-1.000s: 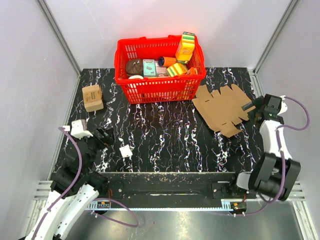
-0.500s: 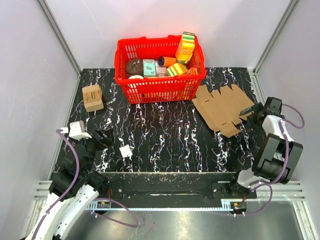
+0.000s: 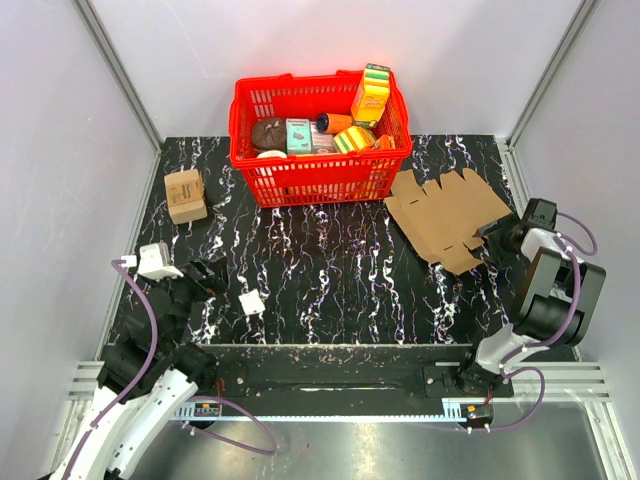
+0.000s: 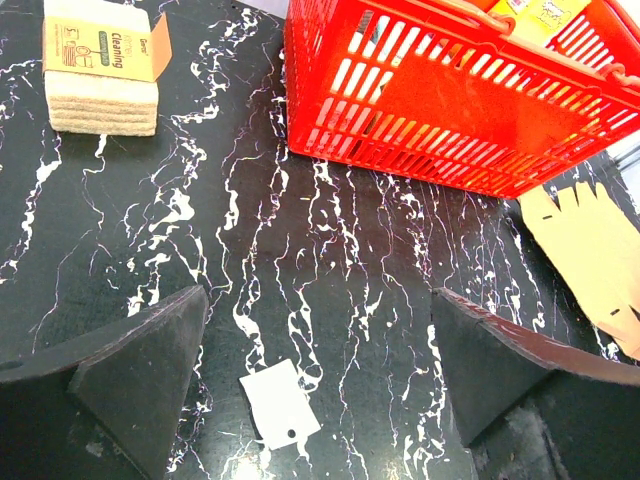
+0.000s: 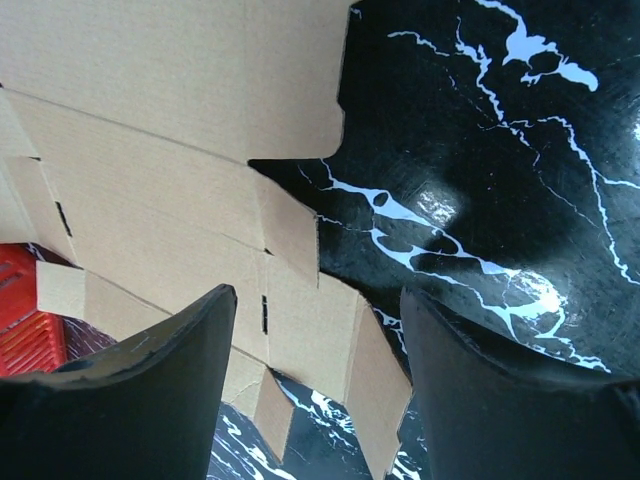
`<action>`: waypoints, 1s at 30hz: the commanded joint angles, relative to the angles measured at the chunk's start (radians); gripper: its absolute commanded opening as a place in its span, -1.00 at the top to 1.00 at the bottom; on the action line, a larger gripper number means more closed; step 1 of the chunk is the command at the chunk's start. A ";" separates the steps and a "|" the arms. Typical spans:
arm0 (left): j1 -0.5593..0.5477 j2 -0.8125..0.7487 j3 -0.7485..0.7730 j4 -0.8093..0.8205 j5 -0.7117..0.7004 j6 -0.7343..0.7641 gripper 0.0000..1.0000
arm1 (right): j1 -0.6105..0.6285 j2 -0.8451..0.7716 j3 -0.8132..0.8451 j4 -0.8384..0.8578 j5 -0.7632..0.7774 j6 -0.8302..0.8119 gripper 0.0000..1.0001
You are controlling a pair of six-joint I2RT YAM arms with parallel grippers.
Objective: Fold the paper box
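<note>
Brown paper box (image 3: 445,213) lies flat at the frame's right, just beside the red basket (image 3: 320,180).
My right jaws stand spread at its right edge, gripping nothing; my left jaws gape empty over the worktop (image 3: 330,270), lower left.

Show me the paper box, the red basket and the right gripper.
paper box (image 3: 445,215), top view, middle of sheet
red basket (image 3: 320,180), top view, front wall
right gripper (image 5: 315,300), right wrist view, between its fingertips
</note>
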 commanded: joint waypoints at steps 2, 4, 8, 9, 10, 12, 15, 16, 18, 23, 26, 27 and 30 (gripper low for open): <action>-0.003 -0.011 0.006 0.038 0.015 0.014 -0.98 | -0.003 0.041 -0.009 0.069 -0.042 -0.006 -0.38; -0.003 -0.011 0.005 0.038 0.015 0.014 -0.98 | -0.003 0.056 -0.010 0.080 -0.044 -0.003 -0.34; -0.003 -0.012 0.003 0.043 0.021 0.012 -0.98 | -0.003 0.075 -0.012 0.097 -0.036 0.003 -0.32; -0.003 -0.012 0.003 0.043 0.021 0.012 -0.98 | -0.003 0.080 -0.013 0.105 -0.033 0.006 -0.32; -0.003 -0.012 0.003 0.043 0.023 0.014 -0.98 | -0.003 0.090 -0.013 0.111 -0.032 0.009 -0.31; -0.003 -0.012 0.003 0.045 0.026 0.014 -0.98 | -0.003 0.101 -0.012 0.125 -0.030 0.018 -0.29; -0.003 -0.012 0.003 0.046 0.029 0.014 -0.98 | -0.003 0.121 -0.012 0.151 -0.030 0.027 -0.27; -0.003 -0.012 0.001 0.045 0.029 0.014 -0.98 | -0.003 0.129 -0.012 0.157 -0.032 0.031 -0.26; -0.003 -0.014 0.001 0.045 0.029 0.015 -0.98 | -0.003 0.142 -0.007 0.164 -0.030 0.032 -0.23; -0.005 -0.011 0.001 0.046 0.030 0.017 -0.98 | -0.003 0.170 -0.009 0.195 -0.042 0.043 -0.15; -0.005 -0.009 0.001 0.048 0.032 0.015 -0.98 | -0.003 0.185 -0.009 0.221 -0.052 0.049 -0.08; -0.003 -0.009 0.001 0.046 0.033 0.015 -0.98 | -0.003 0.190 -0.010 0.226 -0.058 0.052 -0.07; -0.005 -0.008 0.003 0.046 0.035 0.015 -0.98 | -0.003 0.195 -0.010 0.243 -0.065 0.054 -0.03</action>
